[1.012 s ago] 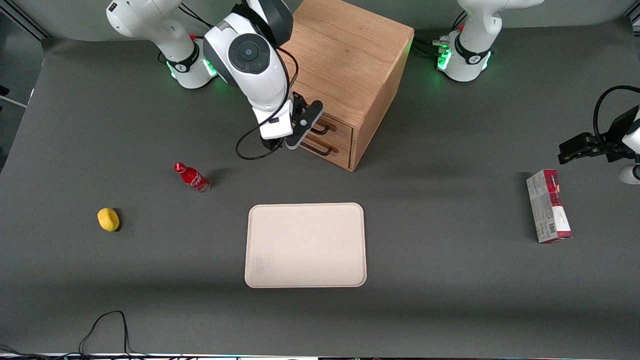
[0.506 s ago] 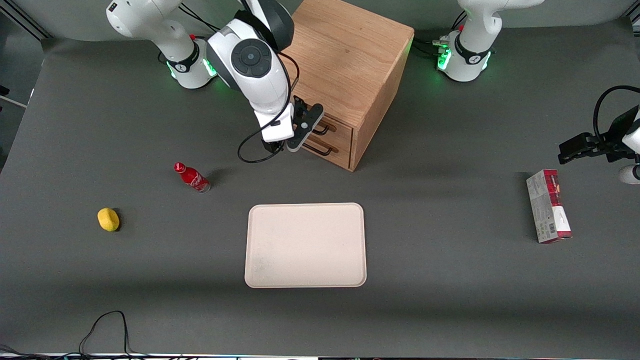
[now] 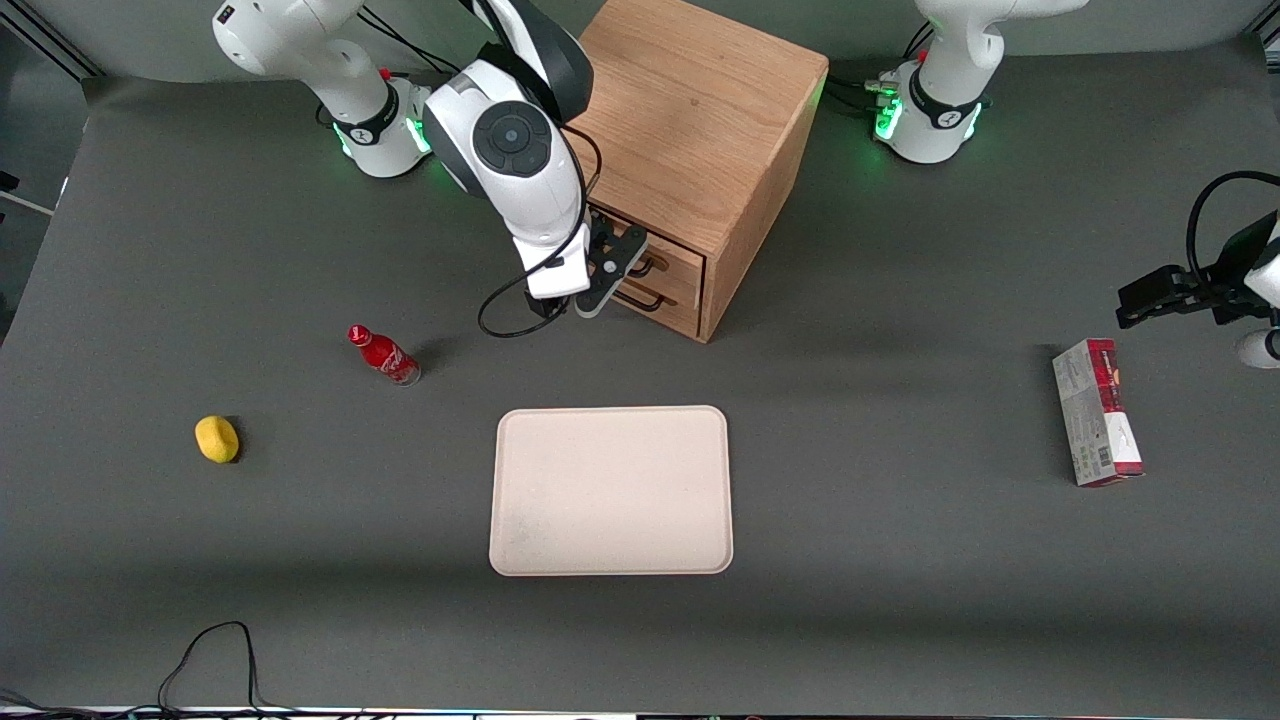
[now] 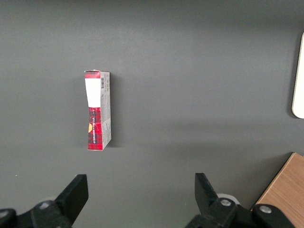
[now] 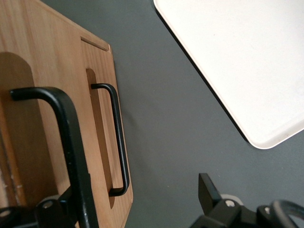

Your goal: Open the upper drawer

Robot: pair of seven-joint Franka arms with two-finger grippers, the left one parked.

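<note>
The oak cabinet (image 3: 690,130) stands at the back of the table with both drawers closed. The upper drawer (image 3: 682,260) carries a thin black bar handle (image 3: 650,263). In the right wrist view that drawer front (image 5: 28,95) is close, and its handle (image 5: 71,137) looms large. My right gripper (image 3: 615,282) is directly in front of the upper drawer, at handle height. It (image 5: 137,202) is open, and the upper handle runs down just inside one finger (image 5: 57,209), with no visible grip on it. The second finger (image 5: 209,190) hangs over bare table.
The lower drawer (image 3: 672,305) with its own black handle (image 5: 119,137) sits beneath. A beige tray (image 3: 610,490) lies nearer the front camera. A red bottle (image 3: 385,355) and a yellow object (image 3: 217,439) are toward the working arm's end, a red-and-grey box (image 3: 1095,410) toward the parked arm's.
My right arm has moved down a little, bringing the open gripper closer to the upper drawer's handle. The drawer itself has not moved.
</note>
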